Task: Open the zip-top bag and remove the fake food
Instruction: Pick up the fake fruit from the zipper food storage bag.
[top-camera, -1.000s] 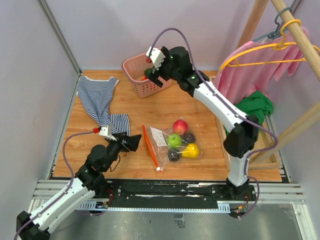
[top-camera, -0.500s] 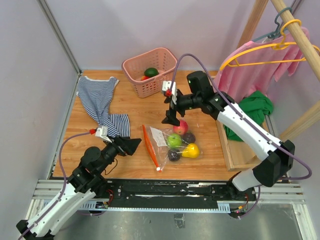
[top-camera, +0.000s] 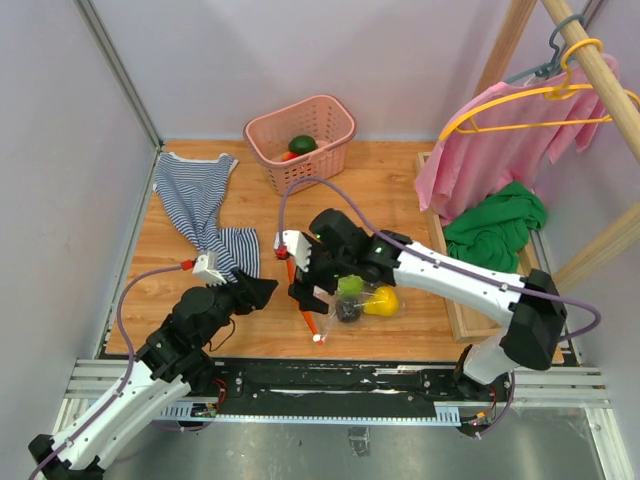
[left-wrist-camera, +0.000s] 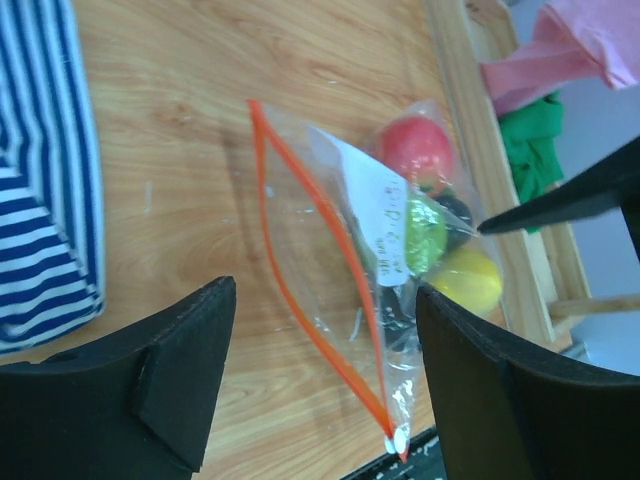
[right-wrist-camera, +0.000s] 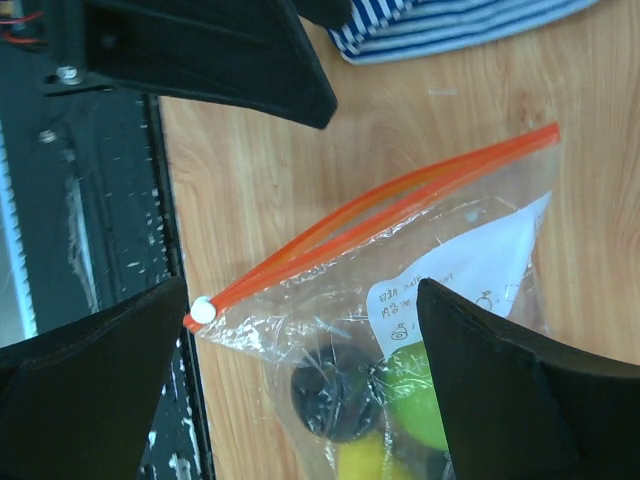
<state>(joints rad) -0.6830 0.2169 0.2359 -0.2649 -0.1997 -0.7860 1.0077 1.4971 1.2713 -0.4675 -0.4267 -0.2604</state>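
left fingers (left-wrist-camera: 150, 390) apart; right fingers (right-wrist-camera: 500, 400) wide apart

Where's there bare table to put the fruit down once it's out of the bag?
Widest bare wood: between the basket and the bag, left of the pink garment. A narrower strip lies between bag and wooden frame. Crowded: the near middle, where left gripper and right gripper hover at the bag, and the left side, under the striped cloth.

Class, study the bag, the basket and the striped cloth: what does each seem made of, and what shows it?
Bag: thin clear plastic film, glossy; it crinkles and the fruit shows through. Basket: probably moulded pink plastic, matte, with even slots. Striped cloth: soft fabric, knit or woven unclear; it lies in folds.
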